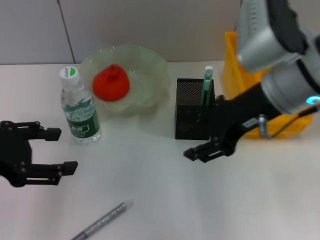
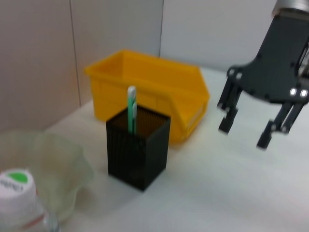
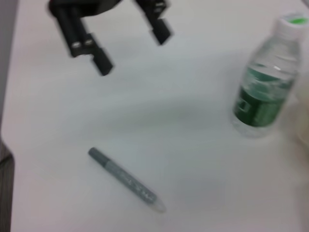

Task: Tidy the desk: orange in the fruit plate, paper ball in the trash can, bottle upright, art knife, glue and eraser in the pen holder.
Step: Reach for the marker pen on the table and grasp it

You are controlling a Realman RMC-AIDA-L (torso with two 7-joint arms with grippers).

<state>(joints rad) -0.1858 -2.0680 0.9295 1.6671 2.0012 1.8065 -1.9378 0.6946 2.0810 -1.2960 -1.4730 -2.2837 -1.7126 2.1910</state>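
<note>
A: Start at the left. What's there?

B: The left gripper (image 1: 62, 150) hovers above the white desk (image 1: 150, 200) at its left edge, fingers spread wide and holding nothing. Just beside it, further back, the bottle (image 1: 79, 107) stands upright with its white cap on.

A: And the grey art knife?

B: The art knife (image 1: 102, 220) lies flat on the desk near the front edge, slanted, between the two grippers and apart from both. Neither touches it.

A: Moving on?

B: Behind the bottle sits the pale fruit plate (image 1: 150, 70) with the orange (image 1: 111, 83) inside it. Further right, the black mesh pen holder (image 1: 192, 117) stands with a green-and-white item (image 1: 207, 85) sticking out of it. The right gripper (image 1: 200, 152) hangs just in front of the holder, well above the desk; its fingers look parted and nothing is in them. Behind it is the yellow bin (image 1: 231, 65).

A: Do the wrist views add anything?

B: The left wrist view shows the right gripper (image 2: 246, 133) open, side-on, and the bin's (image 2: 145, 87) whole front, which the arm blocks from the head. The right wrist view shows the knife's (image 3: 126, 180) pale tip.
</note>
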